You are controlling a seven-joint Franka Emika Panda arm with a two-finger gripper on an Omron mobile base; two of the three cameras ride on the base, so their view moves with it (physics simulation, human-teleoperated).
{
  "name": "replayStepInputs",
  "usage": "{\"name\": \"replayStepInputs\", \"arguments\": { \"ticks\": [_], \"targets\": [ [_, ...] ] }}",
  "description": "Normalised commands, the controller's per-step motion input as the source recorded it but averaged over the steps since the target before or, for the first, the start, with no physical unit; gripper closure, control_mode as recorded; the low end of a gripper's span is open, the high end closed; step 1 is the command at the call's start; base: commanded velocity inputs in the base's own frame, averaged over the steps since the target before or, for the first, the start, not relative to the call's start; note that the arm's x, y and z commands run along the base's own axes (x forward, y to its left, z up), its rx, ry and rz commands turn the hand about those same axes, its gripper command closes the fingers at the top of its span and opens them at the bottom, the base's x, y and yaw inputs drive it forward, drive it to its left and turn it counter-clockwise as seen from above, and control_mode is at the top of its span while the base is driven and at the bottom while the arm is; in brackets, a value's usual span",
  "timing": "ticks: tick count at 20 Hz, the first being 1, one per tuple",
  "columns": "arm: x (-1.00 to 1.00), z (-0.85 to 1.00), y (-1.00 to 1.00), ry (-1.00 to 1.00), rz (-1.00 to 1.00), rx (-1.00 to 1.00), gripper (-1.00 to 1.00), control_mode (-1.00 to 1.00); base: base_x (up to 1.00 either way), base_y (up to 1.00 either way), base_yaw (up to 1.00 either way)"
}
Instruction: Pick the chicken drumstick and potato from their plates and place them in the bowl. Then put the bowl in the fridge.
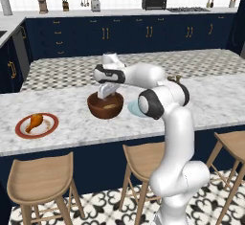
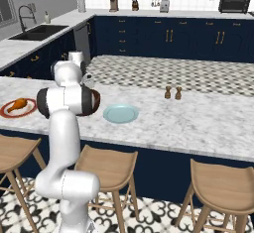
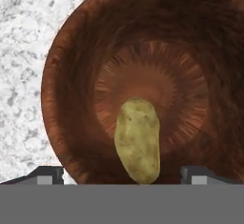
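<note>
The gripper [image 3: 122, 175] hangs directly over the bowl [image 3: 143, 51], its jaws spread wide with one fingertip at each lower corner of the hand view and the potato showing between them. The potato [image 3: 137, 140] lies inside the bowl, resting on the inner slope toward six o'clock in that view, free of both fingers.

From the left base view the bowl [image 1: 105, 108] sits on the marble counter [image 1: 72, 123] with the hand just above its rim. The pale blue plate [image 2: 120, 113] lies just beside it at three o'clock, bare. The chicken drumstick [image 1: 34, 121] sits on the red-rimmed plate [image 1: 51, 126] well apart at nine o'clock, untouched.

Judging from this, the potato is delivered and the drumstick is next. The risk lies in leaving: the fingers sit low near the rim, so a sideways swing before lifting could clip the bowl and shove or tip it. The drumstick's tapering shape could also slip from a grip taken near the thin bone end.

In the right base view the arm's own elbow covers most of the bowl. Two small brown shakers [image 2: 172, 92] stand further along the counter. The fridge lies outside these views.
</note>
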Motion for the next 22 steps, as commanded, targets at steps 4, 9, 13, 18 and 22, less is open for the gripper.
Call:
{"name": "replayStepInputs", "arguments": {
  "ticks": [4, 9, 13, 18, 22],
  "targets": [
    [-1.0, 0.17, -0.73, -0.22, -0.01, 0.06, -1.0, -1.0, 0.0, 0.0, 0.0],
    [-1.0, 0.7, -0.7, -0.24, -0.11, 0.12, -1.0, -1.0, 0.0, 0.0, 0.0],
    [-1.0, 1.0, -0.2, -0.19, -0.25, 0.05, -1.0, -1.0, 0.0, 0.0, 0.0],
    [-0.98, 0.77, -0.02, -0.26, -0.3, -0.01, -1.0, -1.0, 0.0, 0.0, 0.0],
    [-0.64, 0.51, -0.43, 0.07, -0.49, 0.05, -1.0, -1.0, 0.0, 0.0, 0.0]
  ]
}}
